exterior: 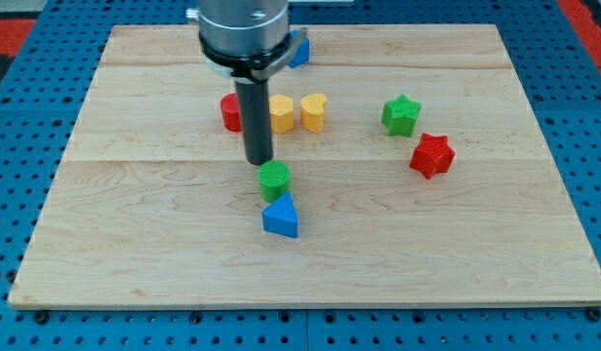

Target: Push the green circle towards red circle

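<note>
My tip (259,161) is resting on the table (135,253), just at 11 o'clock of the green circle (274,178), close to it and perhaps touching its top edge; contact is too fine to tell. The rod is standing straight up from there into the grey arm head at the view's top. The arm is carrying no hand, only this rod, so nothing is spreading or pinching.

The green circle is sitting near the middle of the table, a little toward the view's bottom. The blue triangle (281,217) is lying just at 5 o'clock of it, touching or nearly so.

The red circle (229,112) is sitting at 11 o'clock of the green circle, with the rod partly hiding its right side. Just at 3 o'clock of the rod, a yellow block (281,113) is standing, its shape unclear, and a yellow heart (313,112) is sitting just beside that at 3 o'clock. These three are forming a row across the view.

Well off at 3 o'clock of that row, a green star (401,114) is sitting, with a red star (432,155) near it at 5 o'clock. A second blue block (300,49) is peeking out from behind the arm head near the table's top edge; its shape is hidden.
</note>
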Controlling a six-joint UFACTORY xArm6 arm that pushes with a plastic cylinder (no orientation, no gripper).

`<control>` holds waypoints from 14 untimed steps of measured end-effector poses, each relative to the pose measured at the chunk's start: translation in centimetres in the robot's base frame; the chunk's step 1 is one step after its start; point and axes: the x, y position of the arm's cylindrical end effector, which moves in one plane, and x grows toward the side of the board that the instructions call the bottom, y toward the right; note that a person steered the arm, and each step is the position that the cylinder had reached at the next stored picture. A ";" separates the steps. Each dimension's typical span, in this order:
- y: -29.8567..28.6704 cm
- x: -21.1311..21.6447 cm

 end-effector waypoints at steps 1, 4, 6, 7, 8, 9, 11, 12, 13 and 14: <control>-1.4 -3.1; -4.4 -9.1; -4.2 4.4; 1.5 8.4; 5.8 8.2; 5.1 4.4; 0.2 3.5; -2.0 3.8; -4.1 2.3; -6.6 3.5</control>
